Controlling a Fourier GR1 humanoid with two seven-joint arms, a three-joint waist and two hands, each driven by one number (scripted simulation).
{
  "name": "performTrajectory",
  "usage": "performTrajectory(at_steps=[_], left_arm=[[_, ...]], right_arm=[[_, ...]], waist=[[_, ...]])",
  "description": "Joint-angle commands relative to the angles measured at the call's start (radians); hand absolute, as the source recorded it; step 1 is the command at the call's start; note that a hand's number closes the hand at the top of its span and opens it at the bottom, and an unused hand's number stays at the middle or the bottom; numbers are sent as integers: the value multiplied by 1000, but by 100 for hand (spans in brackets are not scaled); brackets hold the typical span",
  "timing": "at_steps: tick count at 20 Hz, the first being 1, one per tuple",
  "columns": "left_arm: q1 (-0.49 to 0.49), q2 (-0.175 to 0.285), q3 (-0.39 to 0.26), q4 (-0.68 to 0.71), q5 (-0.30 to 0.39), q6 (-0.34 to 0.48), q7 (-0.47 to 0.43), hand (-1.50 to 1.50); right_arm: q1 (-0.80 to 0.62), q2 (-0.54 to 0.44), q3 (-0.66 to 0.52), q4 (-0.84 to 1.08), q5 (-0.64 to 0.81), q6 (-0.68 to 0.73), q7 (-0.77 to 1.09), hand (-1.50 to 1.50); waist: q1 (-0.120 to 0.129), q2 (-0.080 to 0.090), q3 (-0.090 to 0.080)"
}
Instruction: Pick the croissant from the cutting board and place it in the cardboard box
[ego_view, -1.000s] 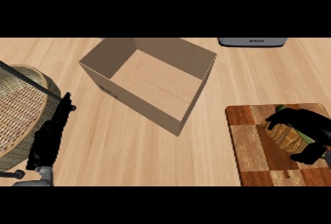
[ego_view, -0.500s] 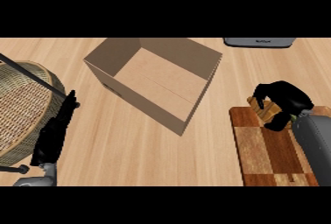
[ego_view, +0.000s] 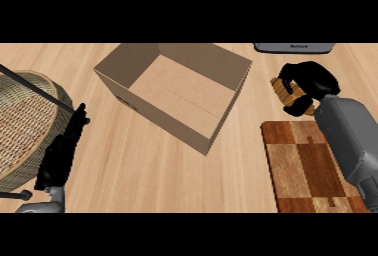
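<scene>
Beyond checkered wooden cutting board (ego_view: 306, 167), right hand (ego_view: 310, 82) clutches ridged golden croissant (ego_view: 286, 91).

Pale wooden counter (ego_view: 148, 175), wicker basket (ego_view: 26, 122) at its left

Matt cardboard box (ego_view: 184, 95), rough woven wicker basket (ego_view: 26, 125), smooth checkered-wood cutting board (ego_view: 304, 167), pale wood-grain counter (ego_view: 148, 175).

The right forearm (ego_view: 353, 142) and left forearm (ego_view: 40, 207) were smooth grey, and the right hand (ego_view: 314, 80) and left hand (ego_view: 63, 150) plain black.
</scene>
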Motion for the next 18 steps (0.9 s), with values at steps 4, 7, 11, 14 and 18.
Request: performTrajectory(at_steps=[4, 7, 11, 14, 18], left_arm=[[33, 9, 6, -70, -1, -12, 39, 0], [35, -2, 28, 11, 12, -3, -40, 0], [10, -26, 0, 44, -34, 27, -35, 0], [37, -5, 34, 64, -13, 10, -86, 0], [-8, 12, 51, 46, 26, -40, -25, 0]], right_arm=[[-62, -14, -88, -53, -132, 67, -129, 150], [-132, 31, -165, -106, -269, 165, -187, 150], [-161, 114, -177, -183, -354, 250, -176, 150], [-188, 129, -188, -253, -408, 330, -133, 150], [-172, 171, -171, -342, -443, 350, -89, 150]], waist=[[-19, -9, 0], [-31, -11, -1], [-37, -11, -1], [-34, -12, -2], [-30, -10, -1]])
